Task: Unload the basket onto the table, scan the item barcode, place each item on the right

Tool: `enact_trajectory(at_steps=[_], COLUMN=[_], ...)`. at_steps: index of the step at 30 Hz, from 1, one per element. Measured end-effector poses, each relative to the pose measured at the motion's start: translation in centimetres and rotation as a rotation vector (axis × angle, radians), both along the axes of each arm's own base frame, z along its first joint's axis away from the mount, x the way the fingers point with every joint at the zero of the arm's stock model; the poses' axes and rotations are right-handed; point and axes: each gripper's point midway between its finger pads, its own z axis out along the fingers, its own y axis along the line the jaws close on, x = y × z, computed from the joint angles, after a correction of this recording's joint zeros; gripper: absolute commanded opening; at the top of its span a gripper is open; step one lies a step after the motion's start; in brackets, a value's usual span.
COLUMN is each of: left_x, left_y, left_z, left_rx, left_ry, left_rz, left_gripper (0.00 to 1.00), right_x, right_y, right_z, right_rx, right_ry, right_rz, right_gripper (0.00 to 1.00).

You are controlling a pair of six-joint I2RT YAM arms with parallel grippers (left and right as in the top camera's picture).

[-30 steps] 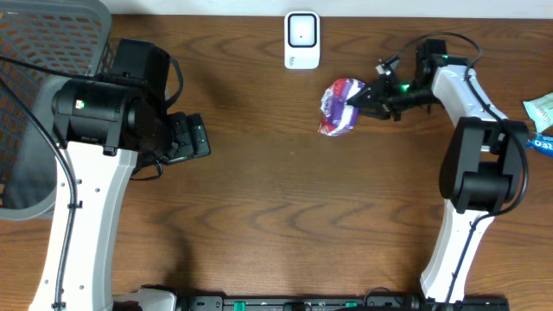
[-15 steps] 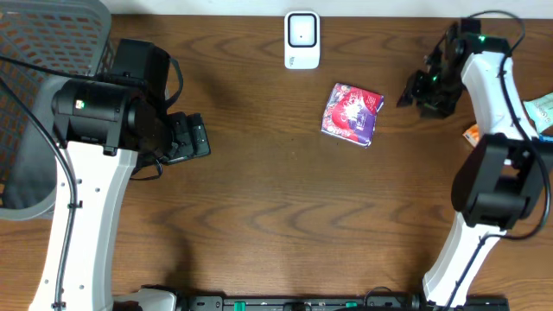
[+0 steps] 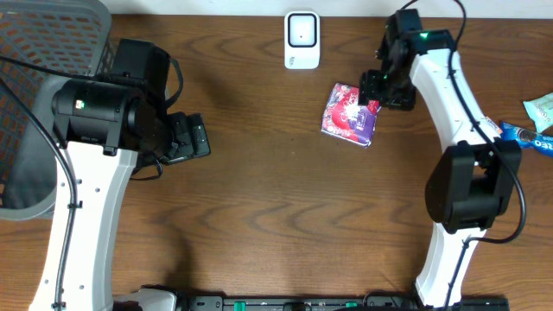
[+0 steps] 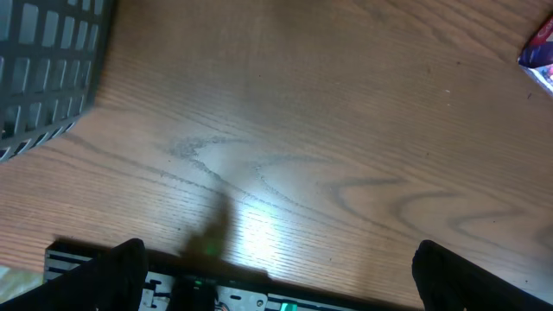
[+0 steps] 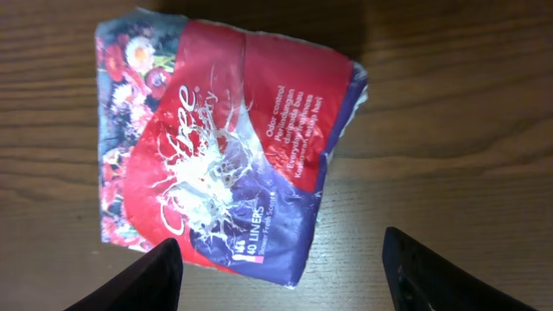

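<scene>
We found the packet of liners (image 3: 350, 114) lying flat on the wooden table (image 3: 259, 216), just below and to the right of the white scanner (image 3: 301, 39) and apart from it. A second before, the right gripper (image 3: 377, 90) had held this packet raised off the table. It then released the packet and drew away to the right. At this inspection it had returned and stood over the packet's upper right edge.

In the right wrist view its fingers (image 5: 155, 276) stood well apart, one to each side of the packet's lower end, and clamped on nothing. The left gripper (image 4: 276, 268) hung with its jaws fully apart over bare table beside the mesh basket (image 3: 52, 52), unmoved throughout and holding nothing.

The face turned upward showed the red and purple printed front, and we could make out no barcode on it. We judged the set-down to be a repositioning and not a completed scan. A fresh grasp appeared to be in preparation, so that another face could be presented to the scanner.
</scene>
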Motion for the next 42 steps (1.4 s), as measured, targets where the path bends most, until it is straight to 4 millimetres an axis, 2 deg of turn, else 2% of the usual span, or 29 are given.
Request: enact_trajectory(at_steps=[4,7,11,19,21,25,28,33,36,41,42], left_x=[0.0,0.0,0.0,0.0,0.0,0.0,0.0,0.0,0.0,0.0,0.0], left_y=[0.0,0.0,0.0,0.0,0.0,0.0,0.0,0.0,0.0,0.0,0.0], left_z=[0.0,0.0,0.0,0.0,0.0,0.0,0.0,0.0,0.0,0.0,0.0], left_rx=[0.000,0.000,0.000,0.000,0.000,0.000,0.000,0.000,0.000,0.000,0.000], left_ry=[0.000,0.000,0.000,0.000,0.000,0.000,0.000,0.000,0.000,0.000,0.000], left_rz=[0.000,0.000,0.000,0.000,0.000,0.000,0.000,0.000,0.000,0.000,0.000], left_gripper=[0.98,0.98,0.98,0.98,0.98,0.98,0.98,0.98,0.98,0.98,0.98], right_x=[-0.1,-0.2,-0.8,0.5,0.7,0.5,0.5,0.7,1.7,7.0,8.4], right_y=[-0.3,-0.6,-0.4,0.2,0.2,0.4,0.4,0.6,1.6,6.5,7.6], right_z=[-0.8,-1.4,-3.3,-6.5,-7.2,-8.2,-8.2,-7.7,-6.5,-0.2,1.7], right_rx=[-0.020,-0.022,0.001,0.194,0.248,0.332,0.372,0.396,0.395,0.429,0.446], right_ry=[0.019,0.025,0.044,-0.019,-0.033,-0.041,-0.045,-0.047,-0.081,-0.305,-0.374], right_rz=[-0.014,-0.026,-0.026,-0.062,-0.073,-0.086,-0.099,-0.097,-0.068,0.054,0.072], right_gripper=[0.61,0.59,0.59,0.56,0.47,0.01,0.01,0.01,0.01,0.01,0.01])
